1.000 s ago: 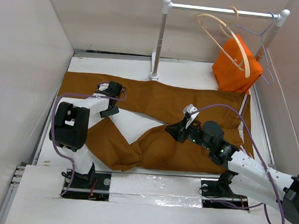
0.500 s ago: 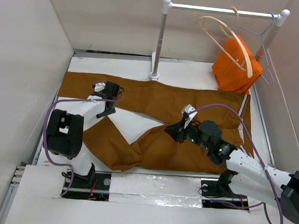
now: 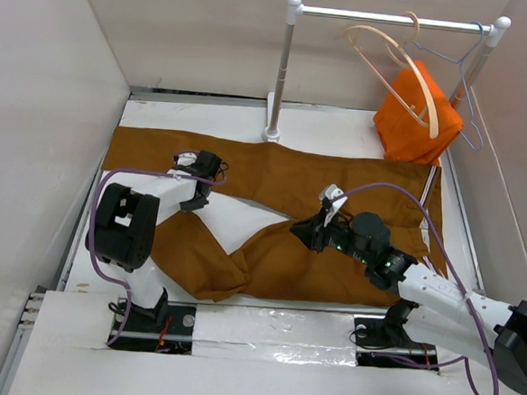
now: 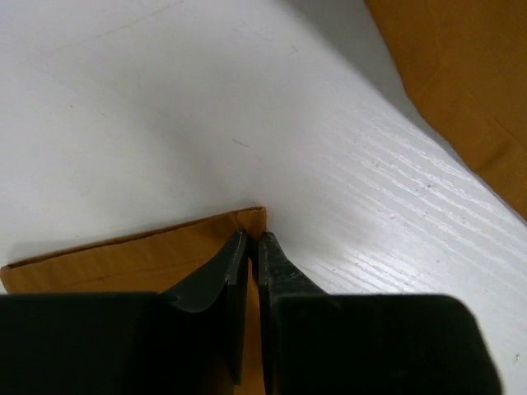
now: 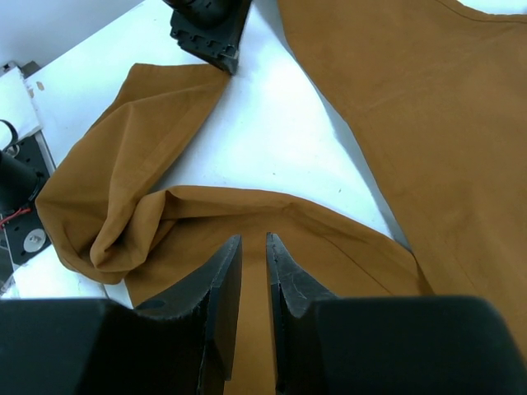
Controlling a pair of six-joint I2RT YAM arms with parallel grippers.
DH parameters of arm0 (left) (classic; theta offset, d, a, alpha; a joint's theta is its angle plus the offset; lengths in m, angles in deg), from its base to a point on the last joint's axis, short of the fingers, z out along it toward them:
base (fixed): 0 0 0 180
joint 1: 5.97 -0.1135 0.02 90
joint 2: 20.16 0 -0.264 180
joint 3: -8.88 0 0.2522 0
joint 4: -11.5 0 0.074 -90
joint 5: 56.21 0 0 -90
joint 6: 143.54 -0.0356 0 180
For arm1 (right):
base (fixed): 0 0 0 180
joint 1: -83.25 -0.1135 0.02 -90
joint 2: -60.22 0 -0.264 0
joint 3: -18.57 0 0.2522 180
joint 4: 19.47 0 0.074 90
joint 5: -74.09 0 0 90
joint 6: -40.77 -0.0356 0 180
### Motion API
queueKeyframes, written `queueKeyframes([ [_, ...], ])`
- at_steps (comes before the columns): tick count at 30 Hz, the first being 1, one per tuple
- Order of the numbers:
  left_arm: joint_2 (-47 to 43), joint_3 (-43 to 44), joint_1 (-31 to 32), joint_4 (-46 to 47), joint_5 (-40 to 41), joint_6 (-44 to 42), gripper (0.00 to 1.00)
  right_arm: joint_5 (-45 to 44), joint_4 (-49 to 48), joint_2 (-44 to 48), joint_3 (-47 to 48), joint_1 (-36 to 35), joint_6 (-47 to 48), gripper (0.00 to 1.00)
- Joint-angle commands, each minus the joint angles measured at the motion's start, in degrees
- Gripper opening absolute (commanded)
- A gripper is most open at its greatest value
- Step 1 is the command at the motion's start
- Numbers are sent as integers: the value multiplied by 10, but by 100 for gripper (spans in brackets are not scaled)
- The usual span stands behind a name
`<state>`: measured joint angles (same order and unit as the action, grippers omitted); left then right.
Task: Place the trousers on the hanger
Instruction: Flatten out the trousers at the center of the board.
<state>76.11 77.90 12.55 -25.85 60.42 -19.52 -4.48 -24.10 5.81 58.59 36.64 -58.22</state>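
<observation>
Two arms: the left is down on, and the right held above, the trousers [image 3: 337, 180], which lie spread on the table [image 3: 235, 215], one leg along the far side and the other doubled back toward the arm bases.
Left gripper [image 4: 254, 237]: the jaws are pinched almost together on the hem corner of the doubled-back leg, and the cloth edge lifts between the tips.
Why there: a corner is probably your easiest hold for drawing that leg out straight.
Right gripper [image 5: 253, 241]: it hovers well above the trousers, near the crotch where the legs part. The jaws are a slit apart with brown cloth showing in the slit, but that cloth lies below and none is pinched.
Why there: likely waiting to steady or lift the middle while the left works the hem.
Hanger [image 3: 395, 67]: it is hooked on the rail [image 3: 393, 19] at the far right, tilted, bare and well apart from the trousers.
Neighbours: the orange garment [image 3: 414, 113] and the wire hanger [image 3: 466, 76] are just beside it, so mind which one you reach for.
Hidden: your right arm covers part of the waistband end, and the trim and buttons cannot be made out. The left wrist view is half filled by its own fingers.
</observation>
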Motion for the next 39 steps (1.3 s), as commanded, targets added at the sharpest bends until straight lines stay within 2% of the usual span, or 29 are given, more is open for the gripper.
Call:
queueKeyframes([
  [1, -4, 9, -2, -32, 39, 3, 0, -12, -11, 6, 9, -6, 6, 24],
  [8, -85, 21, -63, -36, 106, -5, 0, -20, -10, 8, 8, -6, 5, 24],
  [12, -163, 17, -125, -9, 93, -8, 0, -18, -9, 10, 7, -6, 4, 24],
  [20, -201, 41, -220, 14, 141, 10, 0, -33, -4, 11, 7, -6, 3, 24],
  [25, -170, 88, -311, 3, 187, 24, 0, -67, 5, 25, 4, -6, 1, 24],
  [31, -122, 175, -348, -32, 209, 36, 0, -113, 26, 37, 3, -6, -4, 22],
  [34, -94, 198, -353, -37, 201, 33, 0, -165, 46, 60, 0, -6, -10, 19],
  [39, -33, 209, -359, -30, 212, 29, 0, -229, 56, 103, -20, 10, -23, 2],
])
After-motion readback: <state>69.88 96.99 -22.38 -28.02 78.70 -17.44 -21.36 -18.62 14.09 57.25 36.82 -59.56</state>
